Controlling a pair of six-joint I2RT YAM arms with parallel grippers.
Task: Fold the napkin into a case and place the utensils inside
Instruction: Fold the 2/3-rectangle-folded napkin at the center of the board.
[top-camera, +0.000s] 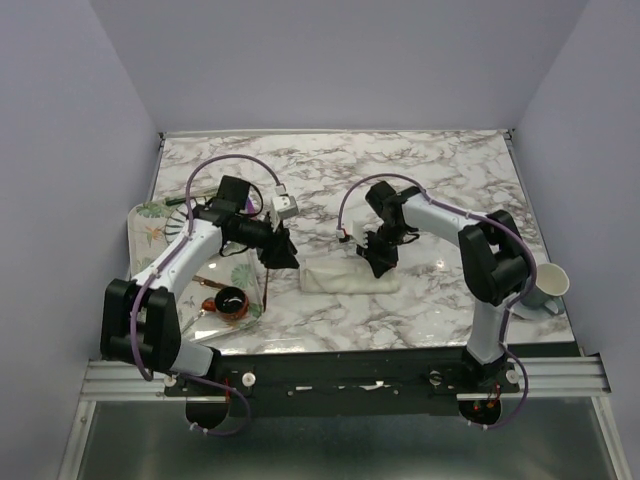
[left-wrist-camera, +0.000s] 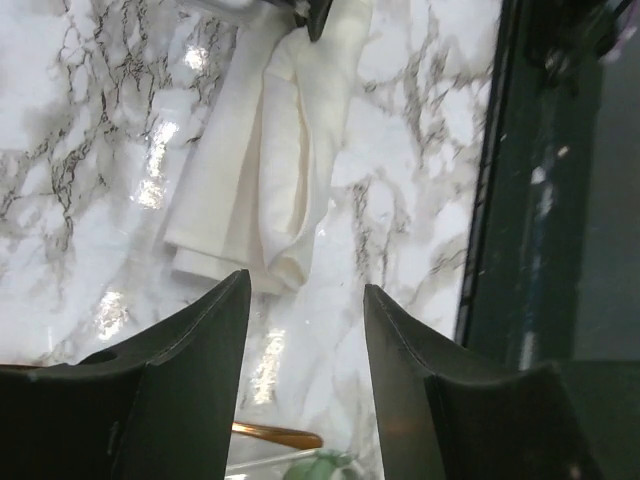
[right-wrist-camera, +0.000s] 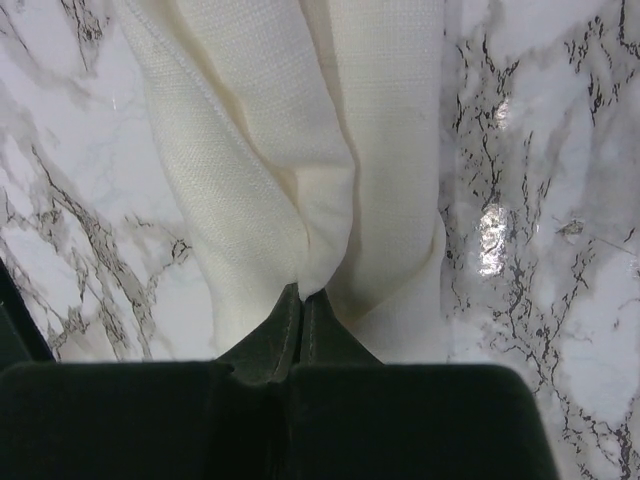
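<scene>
Because the right gripper (right-wrist-camera: 300, 300) is clamped on a fold of the napkin (left-wrist-camera: 290, 160), which lies as a rumpled strip on the marble table (top-camera: 440, 170) between the arms, while the left gripper (left-wrist-camera: 306, 288) hangs apart and empty, a tug could pull the loose layers open.

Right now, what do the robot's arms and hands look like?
The left arm and right arm are white tubes between chunky black joints, each with a looping purple cable. The left hand and right hand each end in two dark wedge-shaped fingers.
</scene>
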